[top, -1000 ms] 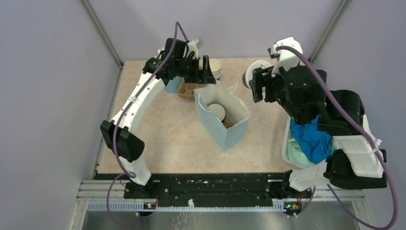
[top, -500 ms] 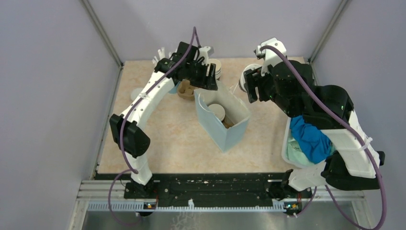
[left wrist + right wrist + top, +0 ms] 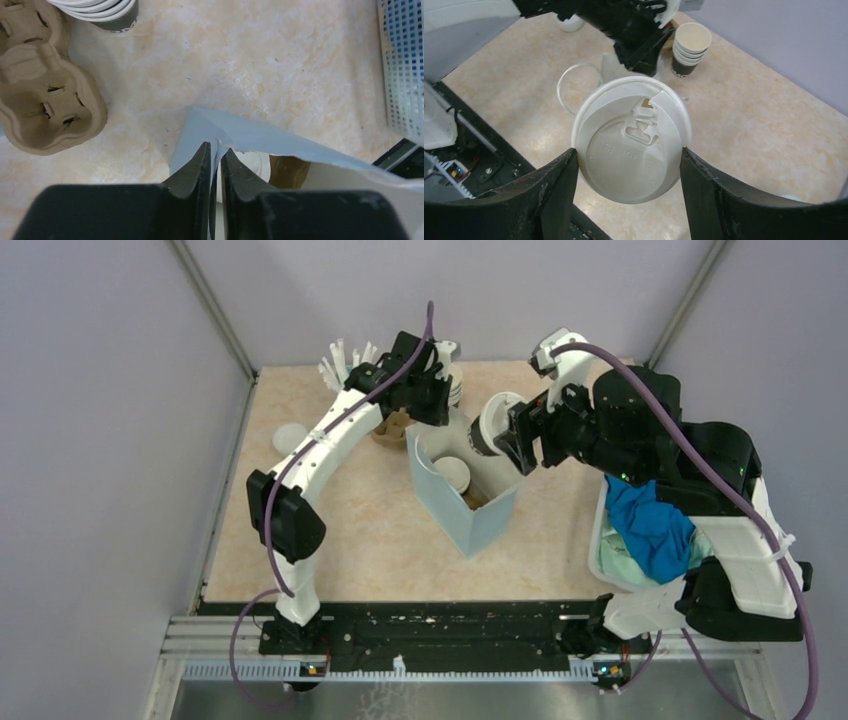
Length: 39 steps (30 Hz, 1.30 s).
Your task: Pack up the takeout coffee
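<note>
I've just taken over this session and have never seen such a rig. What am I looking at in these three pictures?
The machine is a left arm and a right arm, bolted at the near edge of the table. The wide picture looks down from above and behind them. The other two come from a camera on each wrist. The left gripper pinches the rim of an open blue-grey paper bag. The right gripper holds a lidded cup by its sides, near the bag's open top. A second cup sits inside the bag. Also on the table are a cardboard cup carrier, a stack of empty cups, white straws and a basket of blue cloth.
</note>
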Tool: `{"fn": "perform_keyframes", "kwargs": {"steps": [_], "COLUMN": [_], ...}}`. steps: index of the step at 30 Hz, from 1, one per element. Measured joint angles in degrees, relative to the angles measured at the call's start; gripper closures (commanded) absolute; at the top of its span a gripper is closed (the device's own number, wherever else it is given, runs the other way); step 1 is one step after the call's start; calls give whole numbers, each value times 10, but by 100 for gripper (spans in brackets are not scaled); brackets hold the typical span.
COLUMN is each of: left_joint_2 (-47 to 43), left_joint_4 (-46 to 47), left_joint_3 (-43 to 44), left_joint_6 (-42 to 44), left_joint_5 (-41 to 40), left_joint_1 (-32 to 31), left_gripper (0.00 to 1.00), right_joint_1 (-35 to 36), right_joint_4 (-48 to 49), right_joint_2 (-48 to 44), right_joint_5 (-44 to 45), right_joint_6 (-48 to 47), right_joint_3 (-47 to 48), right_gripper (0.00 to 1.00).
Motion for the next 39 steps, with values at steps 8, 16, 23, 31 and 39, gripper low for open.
{"fn": "perform_keyframes", "kwargs": {"steps": [8, 16, 23, 31, 39], "left_joint_2": [-37, -128, -222, -283, -321], "left_joint_4": [62, 143, 216, 274, 305], "left_joint_3": [-61, -165, -260, -339, -397], "left_joint_6": [-2, -2, -10, -48, -94], "left_joint_5": [-41, -76, -90, -100, -123], "left_joint_1": [0, -7, -16, -19, -22], "left_gripper": [100, 100, 100, 100, 100], "right_joint_1": [0, 0, 0, 0, 0], "right_joint_4": [-9, -6, -7, 22, 84], "right_joint_2": [23, 48, 74, 73, 62], "right_joint_5": [-77, -97, -94, -93, -109], "right_joint_6": [1, -5, -24, -89, -165], "right_joint_3": [-42, -56, -56, -128, -215], "right_gripper": [34, 36, 38, 38, 38]}}
